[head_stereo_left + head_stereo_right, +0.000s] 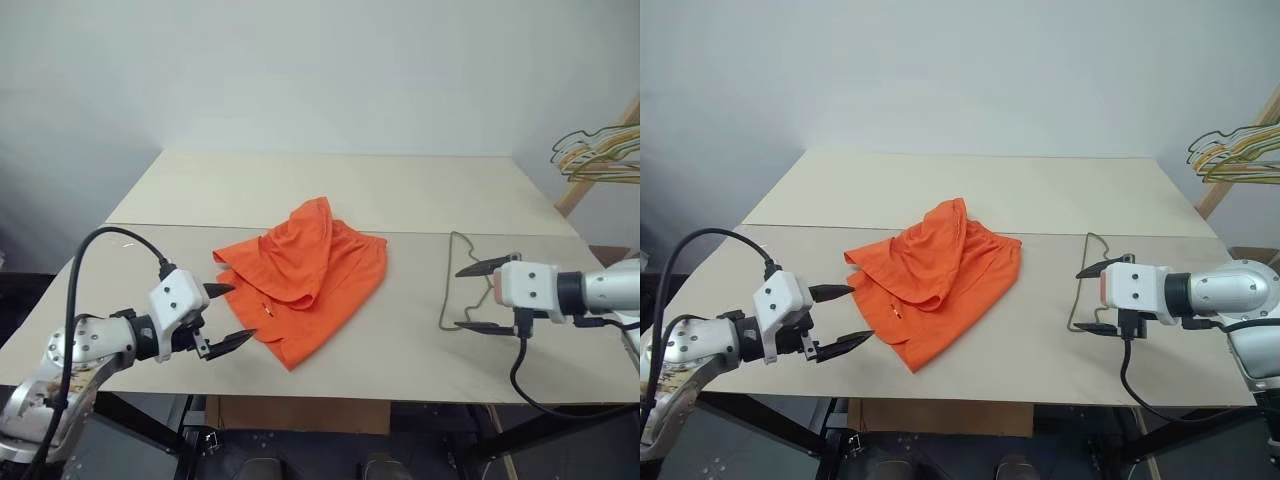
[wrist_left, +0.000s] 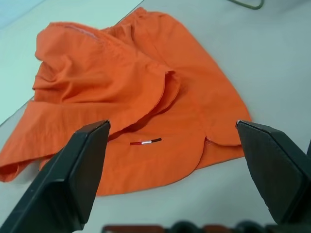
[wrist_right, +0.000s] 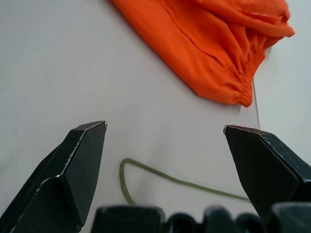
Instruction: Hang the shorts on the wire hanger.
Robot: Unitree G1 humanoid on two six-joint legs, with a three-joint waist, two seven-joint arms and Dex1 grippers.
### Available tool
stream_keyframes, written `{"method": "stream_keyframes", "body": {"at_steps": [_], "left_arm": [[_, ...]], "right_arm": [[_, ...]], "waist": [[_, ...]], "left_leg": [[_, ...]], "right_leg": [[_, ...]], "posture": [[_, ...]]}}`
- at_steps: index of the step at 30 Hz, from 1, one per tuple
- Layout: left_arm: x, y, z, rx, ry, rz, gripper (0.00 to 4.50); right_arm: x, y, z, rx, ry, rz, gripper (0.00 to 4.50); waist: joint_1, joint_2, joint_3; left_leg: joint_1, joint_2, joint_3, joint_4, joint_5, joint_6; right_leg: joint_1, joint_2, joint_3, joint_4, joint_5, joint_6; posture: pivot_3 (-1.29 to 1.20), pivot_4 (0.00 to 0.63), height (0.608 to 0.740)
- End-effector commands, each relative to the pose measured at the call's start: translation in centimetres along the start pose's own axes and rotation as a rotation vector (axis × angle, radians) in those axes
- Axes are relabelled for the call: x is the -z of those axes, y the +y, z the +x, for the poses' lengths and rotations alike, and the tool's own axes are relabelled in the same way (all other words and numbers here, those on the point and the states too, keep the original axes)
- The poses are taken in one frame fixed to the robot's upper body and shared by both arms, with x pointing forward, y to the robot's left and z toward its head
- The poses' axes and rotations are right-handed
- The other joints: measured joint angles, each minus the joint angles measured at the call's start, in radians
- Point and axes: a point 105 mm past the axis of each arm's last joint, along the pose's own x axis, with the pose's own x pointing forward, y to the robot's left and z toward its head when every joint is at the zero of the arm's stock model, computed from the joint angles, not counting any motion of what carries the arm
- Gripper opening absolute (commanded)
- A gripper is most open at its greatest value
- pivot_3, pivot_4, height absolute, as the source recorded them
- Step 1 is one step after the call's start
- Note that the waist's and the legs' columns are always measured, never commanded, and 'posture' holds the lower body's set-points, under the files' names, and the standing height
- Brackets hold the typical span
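Observation:
The bright orange shorts (image 1: 305, 275) lie crumpled in the middle of the table, their gathered waistband toward the right. The thin grey-olive wire hanger (image 1: 446, 290) lies flat on the table to the right of them, partly hidden behind my right gripper. My left gripper (image 1: 240, 312) hovers open just off the shorts' near left corner, pointing at the shorts (image 2: 121, 82) with nothing between its fingers. My right gripper (image 1: 458, 298) is open and empty above the hanger's left side. The right wrist view has the hanger wire (image 3: 170, 178) just ahead of the fingers and the shorts (image 3: 209, 43) beyond.
The light beige table (image 1: 350, 190) has a seam across its middle and its front edge close under both grippers. A bunch of green, yellow and white wire hangers (image 1: 600, 155) hangs at the far right, beside a wooden post.

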Motion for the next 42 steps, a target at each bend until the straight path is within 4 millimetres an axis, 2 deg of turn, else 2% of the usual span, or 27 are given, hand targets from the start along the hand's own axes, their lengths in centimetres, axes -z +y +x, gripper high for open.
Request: {"method": "stream_keyframes", "body": {"at_steps": [1, 8, 12, 15, 19, 27, 30, 35, 38, 41, 42], "left_arm": [[-1.2, -1.3, 0.9, 0.038, -0.047, 0.025, 4.5], [0.8, -4.0, 3.3, 0.139, 0.093, 0.095, 4.5], [1.2, -3.6, 4.8, 0.111, 0.144, 0.12, 4.5], [1.2, -4.2, 5.8, 0.138, 0.154, 0.128, 4.5], [2.6, -5.1, 6.3, 0.176, 0.222, 0.155, 4.5], [3.7, -4.5, 7.8, 0.12, 0.269, 0.11, 4.5], [4.3, -4.5, 8.1, 0.119, 0.294, 0.082, 3.89], [5.8, -4.8, 8.2, 0.138, 0.346, 0.074, 2.23], [6.0, -4.7, 8.3, 0.128, 0.348, 0.068, 1.17], [6.2, -4.2, 8.2, 0.118, 0.358, 0.079, 0.22], [6.2, -4.1, 8.2, 0.111, 0.359, 0.086, 0.05]], "right_arm": [[-1.6, -0.9, -0.5, 0.071, -0.015, -0.025, 4.47], [-1.2, 1.4, 0.5, 0.126, 0.014, 0.027, 4.47], [-1.5, 1.9, 0.7, 0.146, 0.009, 0.045, 4.47], [-1.6, 2.2, 0.5, 0.151, 0.015, 0.053, 4.47], [-1.6, 2.3, 0.3, 0.155, 0.028, 0.054, 4.47], [-2.0, 2.2, 0.2, 0.132, 0.025, 0.035, 4.47], [-1.8, 2.1, 0.3, 0.127, 0.03, 0.031, 4.5], [-1.8, 2.1, 0.5, 0.118, 0.035, 0.025, 4.5], [-1.8, 2.1, 0.5, 0.116, 0.033, 0.024, 4.5], [-1.9, 2.2, 0.6, 0.114, 0.031, 0.022, 4.5], [-1.9, 2.2, 0.7, 0.113, 0.03, 0.021, 4.5]], "waist": [[-0.001, 0.0, 0.0], [-0.004, 0.0, 0.0], [-0.017, 0.0, 0.0], [-0.027, 0.0, 0.0], [-0.048, 0.0, 0.0], [-0.055, -0.001, 0.0], [-0.055, -0.001, 0.0], [-0.055, 0.0, 0.0], [-0.055, 0.0, -0.001], [-0.055, 0.0, -0.001], [-0.055, 0.0, -0.001]], "left_leg": [[0.0, 0.0, 0.0, 0.0, 0.0, 0.0], [-0.001, 0.0, 0.0, 0.0, 0.0, 0.0], [0.0, 0.0, 0.0, 0.0, 0.0, 0.0], [0.0, 0.0, 0.0, 0.0, 0.0, 0.0], [-0.001, 0.0, 0.0, 0.0, 0.0, 0.0], [-0.001, 0.0, -0.001, 0.0, 0.0, 0.0], [-0.001, -0.001, -0.001, 0.0, 0.0, 0.0], [0.0, -0.001, -0.001, 0.0, 0.0, 0.0], [0.0, -0.001, -0.001, 0.0, 0.0, 0.0], [0.001, -0.001, -0.001, 0.0, 0.0, 0.0], [0.001, -0.001, -0.001, 0.0, 0.0, 0.0]], "right_leg": [[0.0, 0.0, 0.0, 0.0, 0.0, 0.0], [0.0, 0.0, 0.0, 0.0, 0.0, 0.0], [0.0, 0.001, 0.0, 0.0, 0.0, 0.001], [0.0, 0.001, 0.0, 0.0, 0.0, 0.001], [0.0, 0.0, 0.001, -0.001, 0.0, 0.001], [0.0, 0.001, 0.001, -0.001, -0.001, 0.003], [0.0, 0.0, 0.001, -0.001, -0.001, 0.002], [0.0, 0.001, 0.001, -0.001, 0.0, 0.002], [0.001, 0.001, 0.001, -0.001, -0.001, 0.002], [0.001, 0.001, 0.001, 0.0, -0.001, 0.003], [0.001, 0.001, 0.001, 0.0, -0.001, 0.003]], "posture": [[0.03, 0.0, 0.74], [-0.02, 0.0, 0.74], [-0.04, 0.0, 0.74], [-0.06, 0.0, 0.74], [-0.07, 0.0, 0.74], [-0.06, 0.0, 0.74], [-0.06, 0.0, 0.74], [-0.06, 0.0, 0.74], [-0.06, 0.0, 0.74], [-0.06, 0.0, 0.74], [-0.06, 0.0, 0.74]]}}
